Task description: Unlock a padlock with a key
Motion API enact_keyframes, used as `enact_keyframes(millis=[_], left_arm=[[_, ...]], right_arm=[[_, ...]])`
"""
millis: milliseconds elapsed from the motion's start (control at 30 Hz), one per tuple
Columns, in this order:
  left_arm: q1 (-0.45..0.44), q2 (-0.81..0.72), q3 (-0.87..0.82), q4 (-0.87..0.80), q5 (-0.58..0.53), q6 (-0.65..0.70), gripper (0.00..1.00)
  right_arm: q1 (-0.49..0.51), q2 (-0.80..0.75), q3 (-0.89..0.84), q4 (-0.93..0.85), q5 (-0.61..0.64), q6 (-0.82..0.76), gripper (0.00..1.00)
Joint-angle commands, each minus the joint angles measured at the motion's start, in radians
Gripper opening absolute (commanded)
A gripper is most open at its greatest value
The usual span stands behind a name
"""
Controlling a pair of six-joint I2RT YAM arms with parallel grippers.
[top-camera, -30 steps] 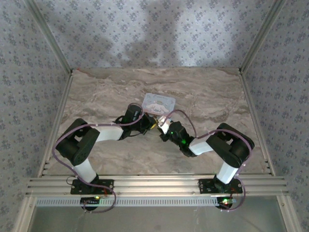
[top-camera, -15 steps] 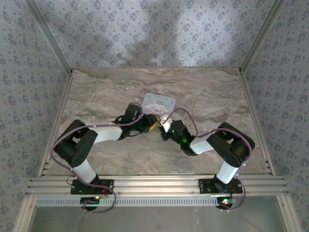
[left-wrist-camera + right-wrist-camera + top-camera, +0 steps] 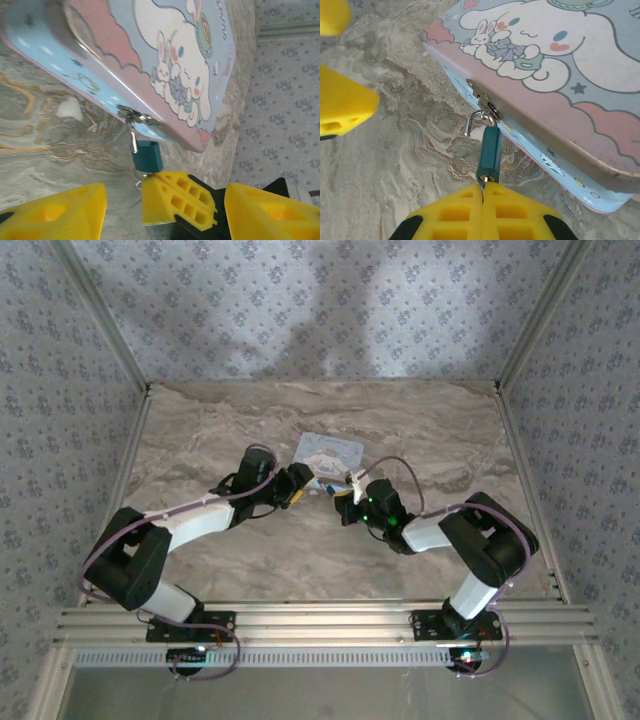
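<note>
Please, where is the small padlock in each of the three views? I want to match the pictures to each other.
Top external: the padlock is a tiny dark speck near the centre, at the near edge of the tin.
Left wrist: padlock lower centre, hanging under the latch of the tin.
Right wrist: padlock at centre, above the right gripper, whose jaws are shut on the key.
Shared landmark: the light-blue tin with the cartoon lid.

marbled table (image 3: 200,435) carries a light-blue tin (image 3: 328,452), seemingly lying flat.

padlock (image 3: 491,149) on tin's (image 3: 560,75) hasp (image 3: 482,101) — tin on table (image 3: 395,165).
</note>
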Motion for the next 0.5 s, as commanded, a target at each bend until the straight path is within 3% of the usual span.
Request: enact_keyframes(millis=[0, 267, 467], left_arm=[[0.018, -0.039, -0.011, -0.065, -0.014, 0.042, 0.67], [0.052, -0.052, -0.004, -0.105, -0.008, 0.062, 0.71], [0.082, -0.040, 0.040, -0.159, 0.003, 0.109, 0.75]], right_arm=[[-0.034, 0.001, -0.013, 0.001, -0.077, 0.174, 0.00], [-0.112, 0.071, 0.012, 0.008, -0.219, 0.385, 0.00], [-0.131, 0.101, 0.005, -0.002, -0.216, 0.450, 0.00]])
